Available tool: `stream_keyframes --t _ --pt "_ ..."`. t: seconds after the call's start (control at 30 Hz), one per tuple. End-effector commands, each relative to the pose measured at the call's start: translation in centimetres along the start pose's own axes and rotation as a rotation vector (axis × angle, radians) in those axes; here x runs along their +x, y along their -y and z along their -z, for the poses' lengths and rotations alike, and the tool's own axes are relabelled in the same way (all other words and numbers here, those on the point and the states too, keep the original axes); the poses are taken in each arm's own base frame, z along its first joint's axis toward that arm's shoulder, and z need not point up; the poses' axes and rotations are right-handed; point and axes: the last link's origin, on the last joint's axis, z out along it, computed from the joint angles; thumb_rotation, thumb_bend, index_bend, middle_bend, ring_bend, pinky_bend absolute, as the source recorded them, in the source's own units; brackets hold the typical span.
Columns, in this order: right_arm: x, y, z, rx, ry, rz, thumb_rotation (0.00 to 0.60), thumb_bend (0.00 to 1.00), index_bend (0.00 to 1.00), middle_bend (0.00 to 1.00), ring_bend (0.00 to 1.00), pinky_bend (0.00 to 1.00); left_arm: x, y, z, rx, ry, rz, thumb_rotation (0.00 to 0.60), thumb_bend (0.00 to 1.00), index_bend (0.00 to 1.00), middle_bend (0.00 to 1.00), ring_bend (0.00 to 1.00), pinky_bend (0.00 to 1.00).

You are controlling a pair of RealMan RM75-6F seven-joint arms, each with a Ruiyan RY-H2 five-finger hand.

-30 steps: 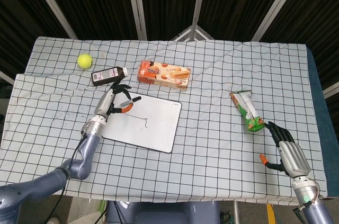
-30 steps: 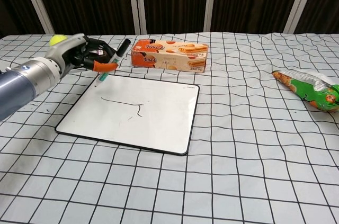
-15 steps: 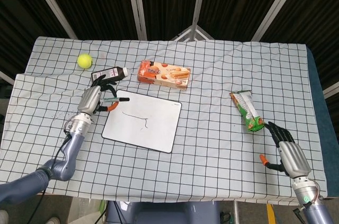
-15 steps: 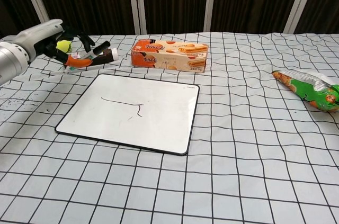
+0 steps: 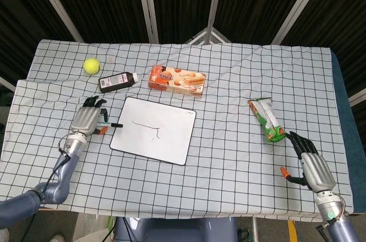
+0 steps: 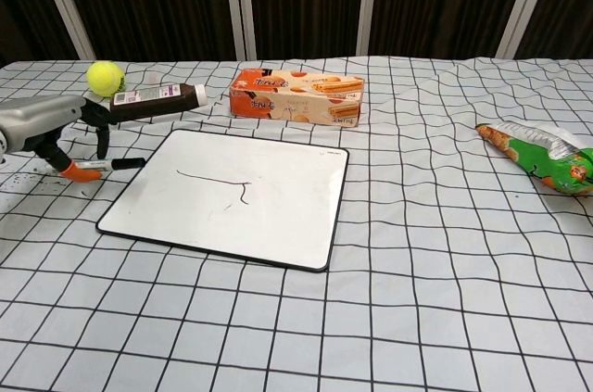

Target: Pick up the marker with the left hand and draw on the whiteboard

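The whiteboard (image 5: pixel 154 129) (image 6: pixel 227 193) lies flat on the checked cloth and bears a thin black line with a short downward hook. The black marker (image 5: pixel 108 123) (image 6: pixel 109 165) lies level just off the board's left edge, low over the cloth. My left hand (image 5: pixel 88 121) (image 6: pixel 51 128) is left of the board and pinches the marker's middle between its orange-tipped thumb and a finger. My right hand (image 5: pixel 309 165) rests at the table's front right with fingers spread, holding nothing; the chest view does not show it.
A tennis ball (image 5: pixel 90 66) (image 6: pixel 105 77) and a brown bottle (image 5: pixel 118 81) (image 6: pixel 157 100) lie behind the left hand. An orange biscuit box (image 5: pixel 176 80) (image 6: pixel 296 95) sits behind the board. A green snack bag (image 5: pixel 267 119) (image 6: pixel 537 156) lies far right.
My left hand has carried the marker off the board's top left corner, swung left and come down beside the board's left edge. The right hand has not moved.
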Motion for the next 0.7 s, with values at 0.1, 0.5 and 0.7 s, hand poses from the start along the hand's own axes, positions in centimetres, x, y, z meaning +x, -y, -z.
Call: stream_keyframes --t 0.1,0.5,0.7 --pt "0.0 0.0 0.0 0.003 0.000 0.002 0.600 0.33 0.00 0.00 0.00 0.00 -0.1 1.1 1.2 0.062 0.021 0.011 0.600 0.20 0.05 0.00 0.00 0.00" --pt "0.2 0.0 -0.1 0.023 -0.028 0.051 0.600 0.33 0.00 0.00 0.00 0.00 4.1 5.1 10.0 0.192 -0.187 0.212 0.600 0.17 0.04 0.00 0.00 0.00" --pt "0.1 0.0 0.0 0.022 -0.038 0.058 0.600 0.33 0.00 0.00 0.00 0.00 5.2 6.7 15.5 0.187 -0.234 0.101 0.600 0.15 0.00 0.00 0.00 0.00"
